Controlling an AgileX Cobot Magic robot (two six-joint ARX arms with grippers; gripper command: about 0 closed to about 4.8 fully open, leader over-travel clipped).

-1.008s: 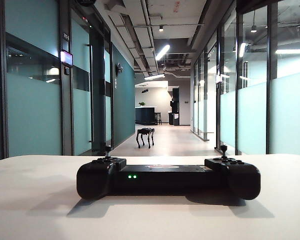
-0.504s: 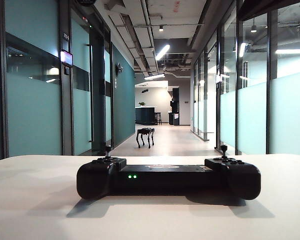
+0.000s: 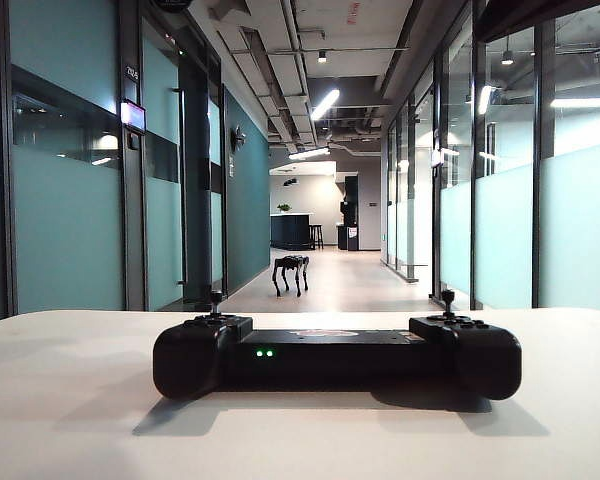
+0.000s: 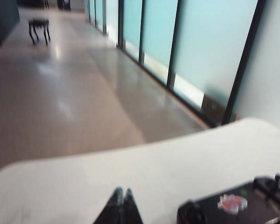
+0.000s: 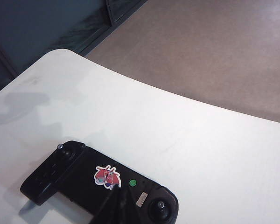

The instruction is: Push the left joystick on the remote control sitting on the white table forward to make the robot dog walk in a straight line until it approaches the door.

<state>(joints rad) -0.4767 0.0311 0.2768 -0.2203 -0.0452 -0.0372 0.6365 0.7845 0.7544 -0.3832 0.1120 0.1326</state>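
The black remote control (image 3: 337, 355) lies on the white table (image 3: 70, 400) with two green lights lit; its left joystick (image 3: 216, 297) stands upright and untouched. The robot dog (image 3: 290, 272) stands far down the corridor and also shows in the left wrist view (image 4: 38, 28). Only my right gripper shows in the exterior view, as a dark shape at the upper right edge. My left gripper (image 4: 121, 192) is shut and empty over bare table, apart from the remote control's (image 4: 233, 205) near end. My right gripper (image 5: 114, 186) is a dark wedge over the remote control's (image 5: 60, 170) middle by the red-white logo, shut on nothing.
The table's curved far edge (image 5: 177, 95) drops to the corridor floor (image 3: 340, 285). Teal glass walls with dark door frames (image 3: 195, 180) run along the left and frosted glass panels (image 3: 580, 230) along the right. A counter and stools (image 3: 298, 232) stand at the corridor's far end.
The remote control and the robot dog stand where they were. A dark shape at the exterior view's upper right edge has grown slightly.
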